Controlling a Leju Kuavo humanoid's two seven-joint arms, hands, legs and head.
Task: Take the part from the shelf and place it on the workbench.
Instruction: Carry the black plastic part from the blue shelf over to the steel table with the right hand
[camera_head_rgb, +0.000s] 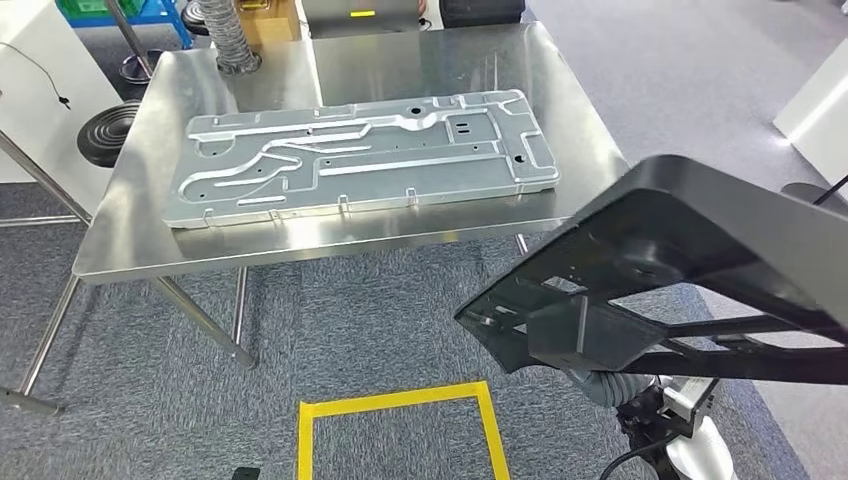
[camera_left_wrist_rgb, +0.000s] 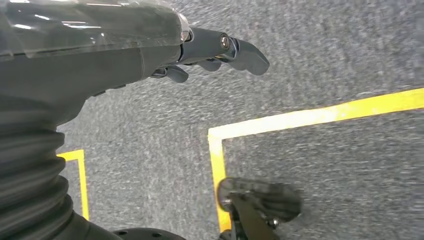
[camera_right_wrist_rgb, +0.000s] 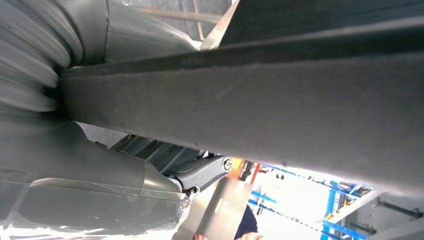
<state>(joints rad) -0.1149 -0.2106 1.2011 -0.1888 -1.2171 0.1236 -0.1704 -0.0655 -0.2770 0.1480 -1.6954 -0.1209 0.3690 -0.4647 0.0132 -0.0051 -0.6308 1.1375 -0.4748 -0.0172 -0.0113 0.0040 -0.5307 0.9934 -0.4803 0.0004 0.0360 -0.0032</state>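
A: Black plastic, a big open frame (camera_head_rgb: 680, 270) — the right hand (camera_right_wrist_rgb: 115, 195) is gripping it by one bar and carrying it low, off the near right corner of the steel table (camera_head_rgb: 130, 230), with no part of it over the top yet.

B: And the left hand (camera_left_wrist_rgb: 210, 52)?

A: It is hanging over the grey carpet and the yellow tape lines (camera_left_wrist_rgb: 300, 117), fingers loosely curled, holding nothing.

B: So the frame is heading for the table. What is taking up the room there?

A: A long silver stamped panel (camera_head_rgb: 360, 155) is lying across the middle. The bare strips are along the far and near edges and at both ends.

B: Then the placing needs care.

A: I am thinking so. The frame is wide and is being held from one side only, so it is likely to sag and swing. Lifting it clear of the table edge first, then bringing it in level, seems the safe way. Setting it down flat before the fingers let go should stop it sliding off the polished steel or scraping the panel.
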